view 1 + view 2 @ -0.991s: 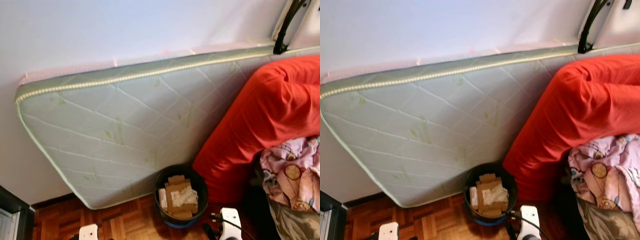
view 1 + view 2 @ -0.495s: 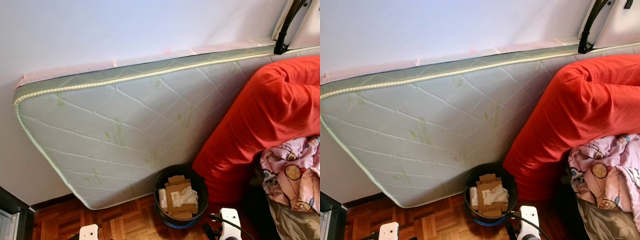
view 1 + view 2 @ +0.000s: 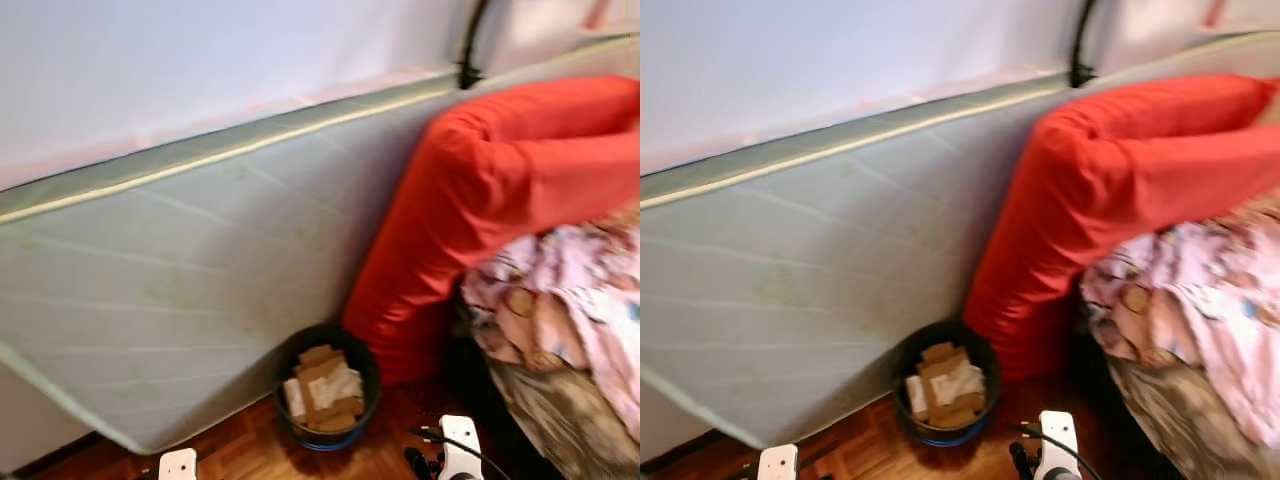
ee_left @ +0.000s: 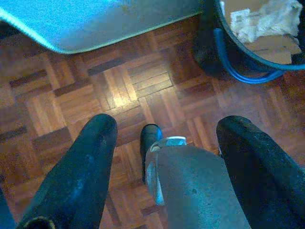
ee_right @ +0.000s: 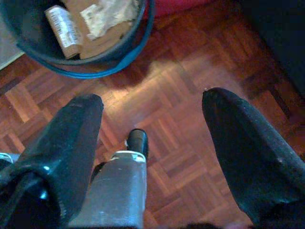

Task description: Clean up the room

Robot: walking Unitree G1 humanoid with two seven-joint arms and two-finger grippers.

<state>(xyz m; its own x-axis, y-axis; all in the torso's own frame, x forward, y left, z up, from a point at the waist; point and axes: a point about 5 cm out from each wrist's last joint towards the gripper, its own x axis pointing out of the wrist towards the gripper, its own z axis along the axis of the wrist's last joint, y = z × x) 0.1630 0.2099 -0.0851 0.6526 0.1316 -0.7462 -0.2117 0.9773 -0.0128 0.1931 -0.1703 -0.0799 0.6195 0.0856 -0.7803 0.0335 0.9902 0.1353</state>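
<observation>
Red fabric dominates the head views: a big red cushion-like bundle [image 3: 500,190] slumps against a quilted pale-green mattress [image 3: 170,290] that leans on the white wall [image 3: 200,60]. Compared with half a second back, the whole scene has slid toward nine o'clock and gone blurry, so the camera has swung toward three o'clock; the things themselves look unmoved. More of the crumpled pink patterned bedding [image 3: 570,310] now fills the three-to-five o'clock part of the frame, and the mattress's left corner has run off the edge.

At about six o'clock, on the wooden parquet floor [image 4: 119,90], stands the round dark bin with a blue band [image 3: 326,398], tucked between the foot of the mattress and the red bundle and holding brown cardboard scraps and crumpled white paper [image 3: 320,392].

Both arms hang low. The left tool [image 4: 164,138] has its two black fingers spread wide with nothing between them, hovering over bare parquet, with the bin's rim and the mattress edge ahead of it. The right tool [image 5: 152,138] is equally wide open and empty, above the floor with the bin just beyond its fingertips.

My reading: the robot is turning to survey the mess toward the bedding side, not reaching yet. Nothing is picked up, so the tidying seems at a searching stage, with the bin close at hand for any loose rubbish.
</observation>
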